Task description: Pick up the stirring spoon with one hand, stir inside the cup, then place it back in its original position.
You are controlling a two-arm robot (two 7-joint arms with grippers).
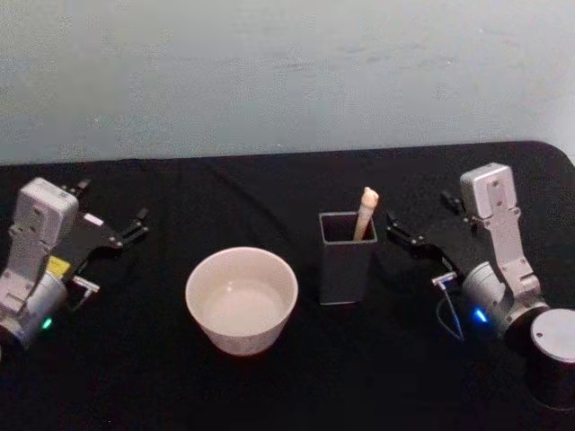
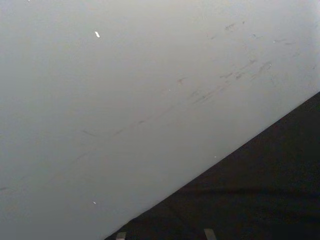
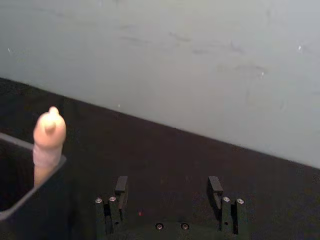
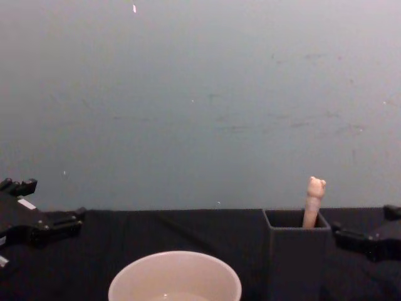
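Observation:
The stirring spoon (image 1: 366,214) stands in the dark grey square holder (image 1: 347,256); just its beige handle with the small knob (image 4: 314,199) pokes out, and its bowl is hidden inside. The wide white cup (image 1: 241,299) sits to the holder's left, seemingly with nothing in it. My right gripper (image 1: 420,212) hovers open just right of the holder, and in the right wrist view the gripper (image 3: 168,187) has the spoon (image 3: 48,137) off to one side. My left gripper (image 1: 112,203), with a white label, rests open at the far left, well away from the cup (image 4: 175,276).
A black cloth (image 1: 269,386) covers the table, which ends at a pale wall (image 1: 287,72) behind. A round grey arm joint (image 1: 552,355) sits at the front right corner. There is open cloth between the cup and the left gripper.

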